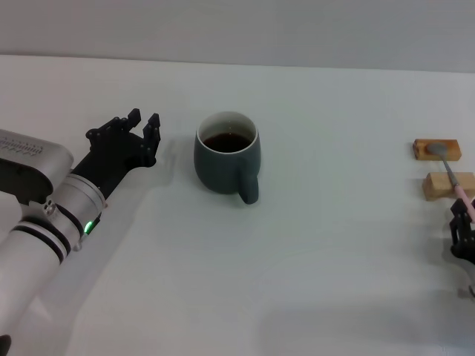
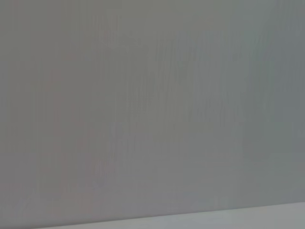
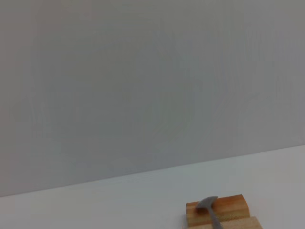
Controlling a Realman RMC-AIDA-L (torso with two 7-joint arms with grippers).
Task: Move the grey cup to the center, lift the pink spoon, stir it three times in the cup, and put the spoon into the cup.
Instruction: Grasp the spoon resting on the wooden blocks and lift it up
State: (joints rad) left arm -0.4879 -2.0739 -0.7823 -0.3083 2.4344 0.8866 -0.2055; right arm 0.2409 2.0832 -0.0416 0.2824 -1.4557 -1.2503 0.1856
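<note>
Only the head view takes in the whole white desk (image 1: 312,282). There the grey cup (image 1: 226,163) stands upright near the middle, a squat blue-grey mug with a white inner wall, dark brown liquid inside and its loop handle turned toward the robot. The left gripper (image 1: 143,127) rests just beside the cup on the left, apart from it, its fingers spread and holding nothing.

At the far right the pink spoon (image 1: 450,172) lies across 2 wooden blocks (image 1: 438,150), grey metal bowl on the farther block, pale pink handle reaching toward the right gripper (image 1: 463,230). That gripper sits at the frame's edge, just by the handle's end; I cannot tell how its fingers stand.

The left wrist view shows only blank grey wall and a strip of desk. The right wrist view catches the spoon's grey bowl (image 3: 208,204) lying on the farther block (image 3: 219,209), against the plain wall.
</note>
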